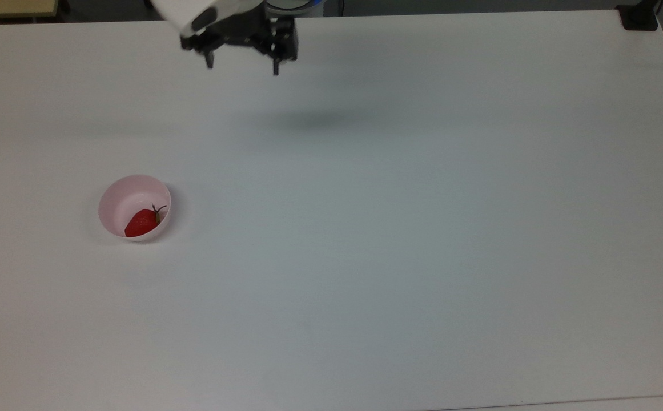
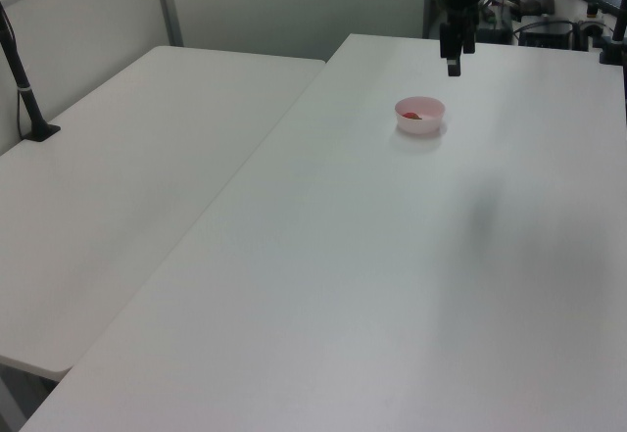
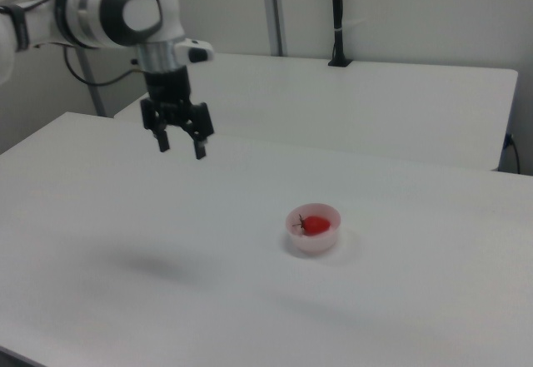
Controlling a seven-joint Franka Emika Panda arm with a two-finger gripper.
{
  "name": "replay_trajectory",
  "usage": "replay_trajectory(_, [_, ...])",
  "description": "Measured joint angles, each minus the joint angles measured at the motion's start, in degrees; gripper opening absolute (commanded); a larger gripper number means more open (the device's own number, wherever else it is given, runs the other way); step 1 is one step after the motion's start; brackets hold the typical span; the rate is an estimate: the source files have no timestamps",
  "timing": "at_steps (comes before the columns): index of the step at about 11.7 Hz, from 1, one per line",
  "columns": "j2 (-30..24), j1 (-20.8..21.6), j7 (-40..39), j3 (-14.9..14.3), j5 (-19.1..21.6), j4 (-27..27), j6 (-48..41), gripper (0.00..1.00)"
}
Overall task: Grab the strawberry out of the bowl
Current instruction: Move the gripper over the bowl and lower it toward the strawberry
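Note:
A small pale pink bowl (image 1: 116, 201) stands on the white table at the top view's left, and a red strawberry (image 1: 141, 222) with a dark green cap lies inside it. The bowl (image 3: 326, 243) and strawberry (image 3: 316, 225) sit right of centre in the right view; the bowl (image 2: 425, 119) is small and far off in the left view. My gripper (image 1: 242, 67) hangs high over the table near the top view's upper edge, well away from the bowl. It is open with nothing between its fingers, as the right view of the gripper (image 3: 181, 146) confirms. The gripper (image 2: 453, 64) hangs above and behind the bowl in the left view.
The white table (image 1: 400, 228) spreads wide around the bowl. A second white table (image 2: 127, 177) adjoins it in the left view. A black post base (image 1: 639, 17) stands at the top view's upper right corner, and another black post (image 3: 336, 17) rises on the far table.

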Motion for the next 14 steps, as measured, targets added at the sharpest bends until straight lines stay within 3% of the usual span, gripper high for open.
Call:
replay_trajectory(6, [7.8,-9.3,1.4,-0.3,1.2,3.8,7.7,0.85])
replay_trajectory(9, [11.8,-13.5,15.0,-0.5,1.4,4.6,14.9,0.8])
replay_trajectory(14, [16.7,-15.5,31.2,-0.5,1.4,4.8,21.8,0.73])
